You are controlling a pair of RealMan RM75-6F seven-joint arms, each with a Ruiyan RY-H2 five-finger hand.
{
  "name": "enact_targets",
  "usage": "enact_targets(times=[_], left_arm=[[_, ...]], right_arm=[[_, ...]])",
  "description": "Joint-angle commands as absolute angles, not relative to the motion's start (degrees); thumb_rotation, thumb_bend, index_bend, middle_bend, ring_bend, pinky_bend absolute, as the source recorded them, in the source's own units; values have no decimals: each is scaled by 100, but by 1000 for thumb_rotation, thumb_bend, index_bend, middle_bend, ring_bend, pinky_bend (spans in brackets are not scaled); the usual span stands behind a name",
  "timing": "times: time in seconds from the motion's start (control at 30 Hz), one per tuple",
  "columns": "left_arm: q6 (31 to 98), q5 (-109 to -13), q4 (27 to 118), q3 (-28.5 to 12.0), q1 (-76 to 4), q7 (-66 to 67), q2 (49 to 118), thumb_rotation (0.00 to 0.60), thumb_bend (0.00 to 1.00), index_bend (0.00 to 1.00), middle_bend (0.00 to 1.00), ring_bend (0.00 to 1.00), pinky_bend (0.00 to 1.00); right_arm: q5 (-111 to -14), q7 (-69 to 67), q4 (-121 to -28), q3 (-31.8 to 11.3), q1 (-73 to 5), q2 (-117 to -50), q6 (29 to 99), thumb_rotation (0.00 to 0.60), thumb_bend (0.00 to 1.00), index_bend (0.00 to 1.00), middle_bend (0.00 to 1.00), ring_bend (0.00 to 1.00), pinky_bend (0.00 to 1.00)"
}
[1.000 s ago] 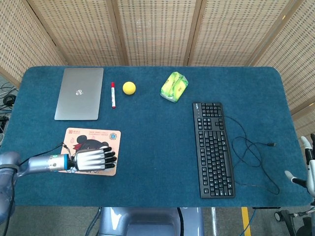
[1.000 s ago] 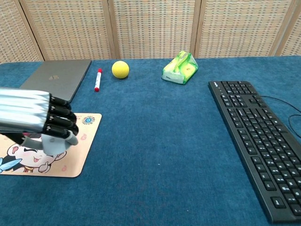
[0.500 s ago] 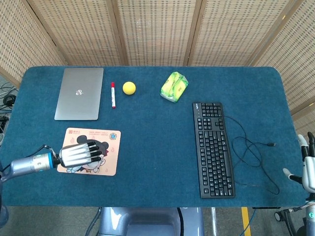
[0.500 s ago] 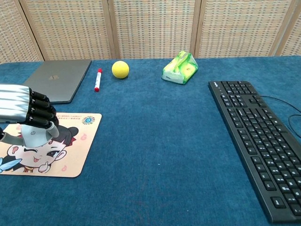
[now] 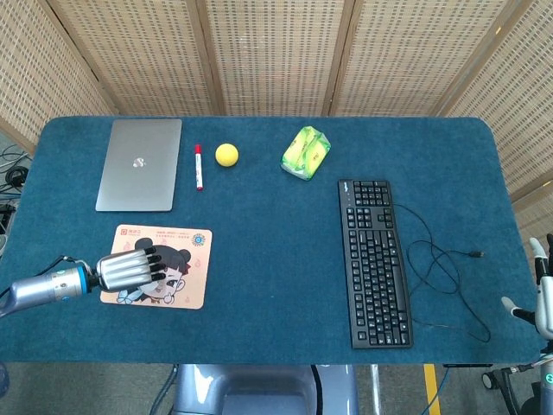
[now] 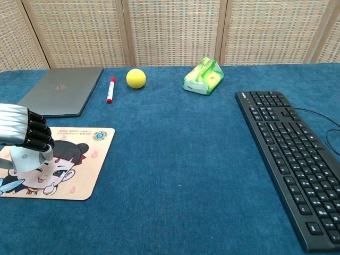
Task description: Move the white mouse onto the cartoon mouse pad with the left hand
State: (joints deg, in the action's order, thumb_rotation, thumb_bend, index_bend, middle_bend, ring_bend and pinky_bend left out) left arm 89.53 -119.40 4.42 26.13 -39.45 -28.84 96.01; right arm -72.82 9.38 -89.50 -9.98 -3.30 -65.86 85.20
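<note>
1. Since a second ago my left hand (image 6: 21,139) has drawn back leftward across the cartoon mouse pad (image 5: 186,275), uncovering more of the printed face; nothing else on the bench (image 5: 276,259) has shifted.
2. White mouse (image 6: 29,158): in the chest view I see it under my left hand, over the left part of the pad. Whether it already rests on the pad I cannot tell.
3. Fingers (image 6: 37,135) of the left hand are curled down over the top of the mouse, holding it.
4. My right hand (image 5: 537,298) sits off the right edge of the bench; its fingers look apart and it holds nothing.
5. I judge this as the placing step, nearly done. Next I would settle the mouse flat on the pad, spread the fingers and lift straight up so it is not dragged off.
6. Containers: none that I can see. A green packet (image 5: 306,151) lies at the back, its contents unclear.
</note>
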Motion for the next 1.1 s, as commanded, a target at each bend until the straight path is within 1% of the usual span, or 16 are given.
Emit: enact_targets(times=[0.03, 0.13, 0.2, 0.27, 0.33, 0.43, 0.53, 0.6, 0.63, 0.77, 0.8, 0.9, 0.97, 1.03, 1.07, 1.1], left_arm=[[8874, -11898, 433, 2602, -3957, -2892, 9609, 600, 241, 623, 443, 446, 380], [8830, -11889, 434, 2625, -3978, -2868, 9618, 600, 228, 619, 438, 446, 380], [8805, -11886, 437, 2639, -3986, -2865, 9622, 600, 219, 588, 415, 445, 380], [8762, -11905, 426, 2677, -3996, -2834, 9627, 600, 192, 498, 359, 421, 380], [8732, -11919, 424, 2707, -4002, -2792, 9627, 600, 156, 439, 321, 383, 380], [8666, -11910, 431, 2727, -4008, -2781, 9624, 600, 115, 390, 281, 334, 380], [8629, -11910, 436, 2751, -4012, -2763, 9623, 600, 104, 331, 234, 289, 380], [8619, -11909, 436, 2763, -4014, -2743, 9625, 600, 102, 284, 195, 264, 380], [8621, -11909, 432, 2769, -4015, -2726, 9620, 600, 101, 256, 157, 243, 380], [8727, -11858, 439, 2738, -4010, -2730, 9548, 600, 97, 218, 24, 184, 380], [8797, -11838, 438, 2724, -4011, -2737, 9505, 600, 96, 218, 12, 175, 380], [9049, -11765, 464, 2666, -3996, -2832, 9328, 600, 94, 166, 0, 152, 380], [9489, -11714, 463, 2620, -3993, -2876, 9053, 600, 92, 144, 0, 138, 380], [9743, -11605, 521, 2516, -3977, -2905, 8938, 600, 88, 124, 0, 130, 380], [9839, -11538, 547, 2451, -3969, -2921, 8907, 600, 83, 105, 0, 124, 379], [10114, -11252, 663, 2169, -3934, -3043, 8834, 600, 79, 91, 0, 118, 376]], right_arm=[[-7284, 943, -8952, -997, -329, -6585, 8524, 600, 0, 53, 0, 0, 0], [-7284, 936, -8957, -999, -327, -6582, 8529, 600, 0, 52, 0, 0, 0], [-7278, 934, -8953, -1002, -328, -6581, 8526, 600, 0, 52, 0, 0, 0], [-7268, 926, -8946, -1004, -330, -6580, 8515, 600, 0, 52, 0, 0, 0], [-7261, 918, -8939, -1005, -333, -6579, 8504, 600, 0, 52, 0, 0, 0], [-7258, 911, -8930, -1001, -342, -6582, 8482, 600, 0, 53, 0, 0, 0], [-7267, 913, -8929, -994, -342, -6583, 8480, 600, 0, 53, 0, 0, 0], [-7265, 911, -8933, -996, -340, -6583, 8486, 600, 0, 52, 0, 0, 0], [-7261, 910, -8936, -997, -337, -6583, 8488, 600, 0, 52, 0, 0, 0], [-7254, 905, -8944, -998, -334, -6578, 8489, 600, 0, 52, 0, 0, 0], [-7256, 903, -8945, -997, -334, -6577, 8487, 600, 0, 53, 0, 0, 0], [-7259, 902, -8947, -989, -337, -6578, 8476, 600, 0, 52, 0, 0, 0], [-7282, 908, -8956, -972, -347, -6581, 8457, 600, 0, 53, 0, 0, 0], [-7300, 905, -8966, -964, -349, -6580, 8457, 600, 0, 53, 0, 0, 0], [-7306, 903, -8969, -961, -348, -6580, 8458, 600, 0, 53, 0, 0, 0], [-7326, 896, -8983, -951, -348, -6576, 8459, 600, 0, 53, 0, 0, 0]])
